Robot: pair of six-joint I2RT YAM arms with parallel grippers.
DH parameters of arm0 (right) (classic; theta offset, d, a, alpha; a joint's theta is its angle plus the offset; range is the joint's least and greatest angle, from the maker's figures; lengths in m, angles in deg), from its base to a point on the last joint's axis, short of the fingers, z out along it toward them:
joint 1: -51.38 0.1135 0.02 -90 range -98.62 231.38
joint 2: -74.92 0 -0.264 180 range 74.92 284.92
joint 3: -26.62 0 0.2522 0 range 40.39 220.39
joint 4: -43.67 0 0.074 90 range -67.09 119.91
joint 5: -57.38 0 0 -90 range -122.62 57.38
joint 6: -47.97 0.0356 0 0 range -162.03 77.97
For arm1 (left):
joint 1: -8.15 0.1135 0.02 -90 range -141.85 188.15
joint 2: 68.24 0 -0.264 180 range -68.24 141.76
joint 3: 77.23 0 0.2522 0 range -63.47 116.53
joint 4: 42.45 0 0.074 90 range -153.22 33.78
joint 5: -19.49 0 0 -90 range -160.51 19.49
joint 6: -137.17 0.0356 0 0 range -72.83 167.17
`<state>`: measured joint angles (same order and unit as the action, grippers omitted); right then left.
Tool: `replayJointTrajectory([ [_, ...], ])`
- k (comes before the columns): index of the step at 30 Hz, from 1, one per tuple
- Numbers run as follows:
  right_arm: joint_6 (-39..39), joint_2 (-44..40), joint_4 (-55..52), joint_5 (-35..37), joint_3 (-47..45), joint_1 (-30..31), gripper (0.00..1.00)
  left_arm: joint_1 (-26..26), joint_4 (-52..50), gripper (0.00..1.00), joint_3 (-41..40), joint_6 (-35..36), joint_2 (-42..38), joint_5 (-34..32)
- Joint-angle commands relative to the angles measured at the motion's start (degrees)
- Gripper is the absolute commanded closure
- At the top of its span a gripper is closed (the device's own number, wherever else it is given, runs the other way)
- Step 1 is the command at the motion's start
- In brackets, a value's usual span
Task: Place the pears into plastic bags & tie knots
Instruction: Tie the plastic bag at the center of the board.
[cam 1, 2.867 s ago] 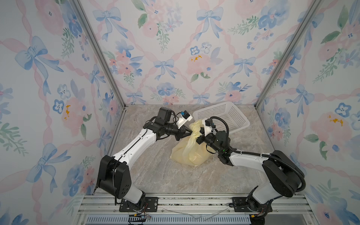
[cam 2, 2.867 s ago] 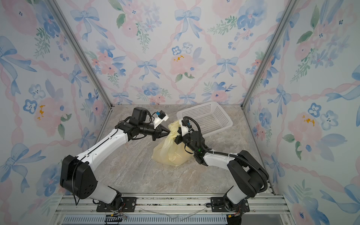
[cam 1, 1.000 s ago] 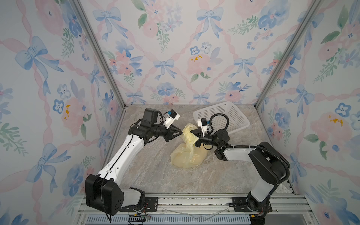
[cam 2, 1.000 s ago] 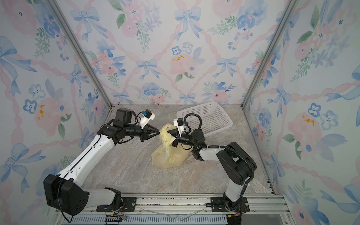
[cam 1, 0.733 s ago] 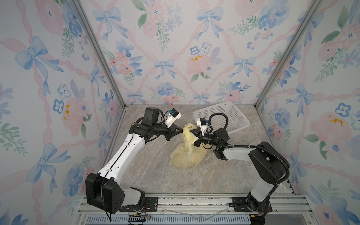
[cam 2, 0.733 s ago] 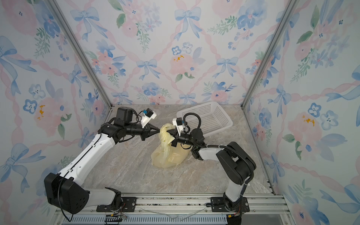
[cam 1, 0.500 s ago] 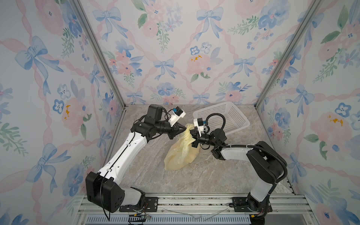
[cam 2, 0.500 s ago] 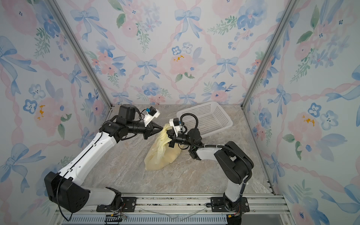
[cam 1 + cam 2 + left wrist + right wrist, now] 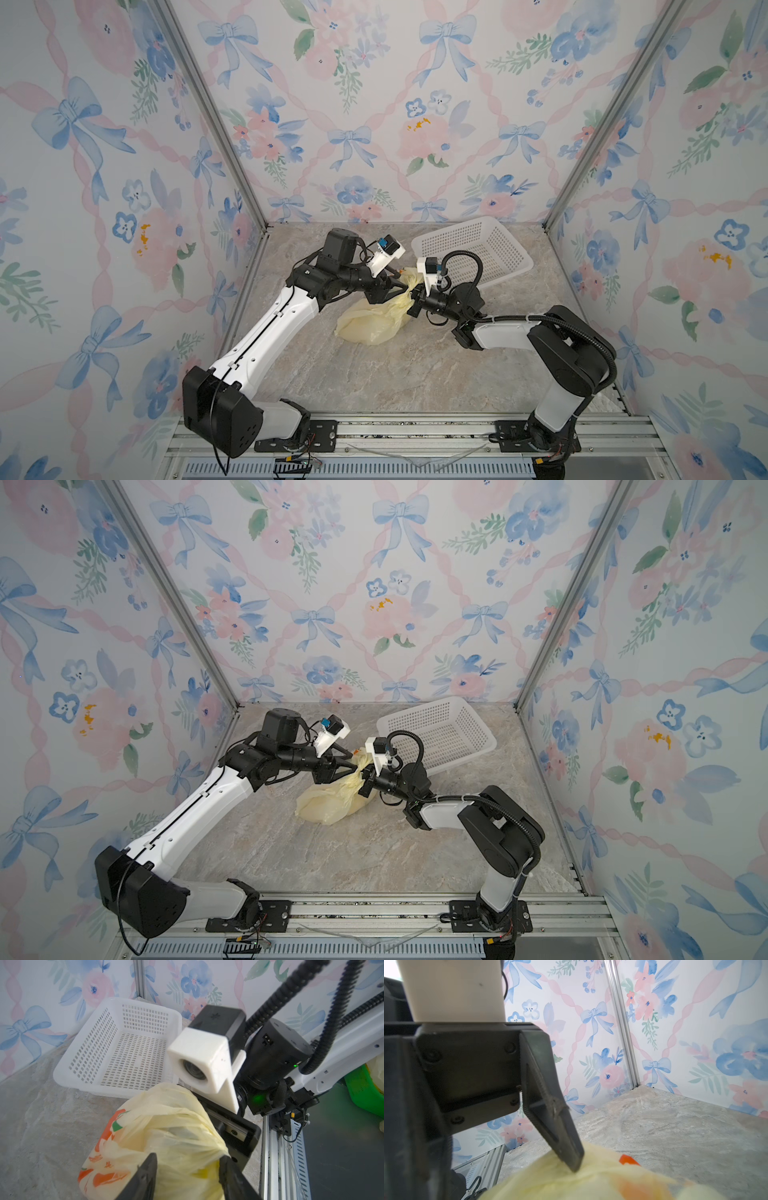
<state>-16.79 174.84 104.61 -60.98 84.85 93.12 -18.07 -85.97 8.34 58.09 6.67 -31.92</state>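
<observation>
The pale-yellow plastic bag (image 9: 372,320) (image 9: 328,804) hangs from my right gripper over the marble table, bulging, with orange print (image 9: 104,1178). Its gathered top rises to where both grippers meet. My left gripper (image 9: 399,283) (image 9: 351,761) (image 9: 189,1157) is open, and its two black fingers (image 9: 145,1178) stand apart on either side of the bag's bunched plastic. My right gripper (image 9: 413,297) (image 9: 365,781) is shut on the bag's twisted top. In the right wrist view the bag (image 9: 591,1184) hides its jaws, and one left finger (image 9: 566,1147) touches the plastic. The pears are hidden. I cannot tell whether a knot is there.
A white perforated basket (image 9: 510,240) (image 9: 473,721) (image 9: 91,1043) stands empty at the back right, just behind the right wrist. Flowered walls close in the left, back and right sides. A metal rail (image 9: 415,432) runs along the front. A green bin (image 9: 363,1093) sits beyond the rail.
The left jaws were closed at the bag's top and now stand apart. Over the last second the bag's body swung left and slumped, and the two grippers came closer together.
</observation>
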Motion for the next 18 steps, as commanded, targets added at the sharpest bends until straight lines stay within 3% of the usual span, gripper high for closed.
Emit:
replayJointTrajectory([
  [1, -0.71, -3.87, 5.08, 3.83, -0.35, 0.24, 1.0, 0.93, -0.87, 0.42, -3.02, -0.82, -3.64, -2.07],
  [10, -0.22, -7.87, 5.49, 3.76, -0.5, 0.43, 1.0, 3.48, -0.13, 0.4, -8.82, -0.51, -4.31, 9.38],
  [18, -1.0, -5.47, 4.13, 3.22, 0.73, 1.01, 1.0, 3.37, 0.46, 0.4, -8.73, 0.21, -3.7, 18.22],
])
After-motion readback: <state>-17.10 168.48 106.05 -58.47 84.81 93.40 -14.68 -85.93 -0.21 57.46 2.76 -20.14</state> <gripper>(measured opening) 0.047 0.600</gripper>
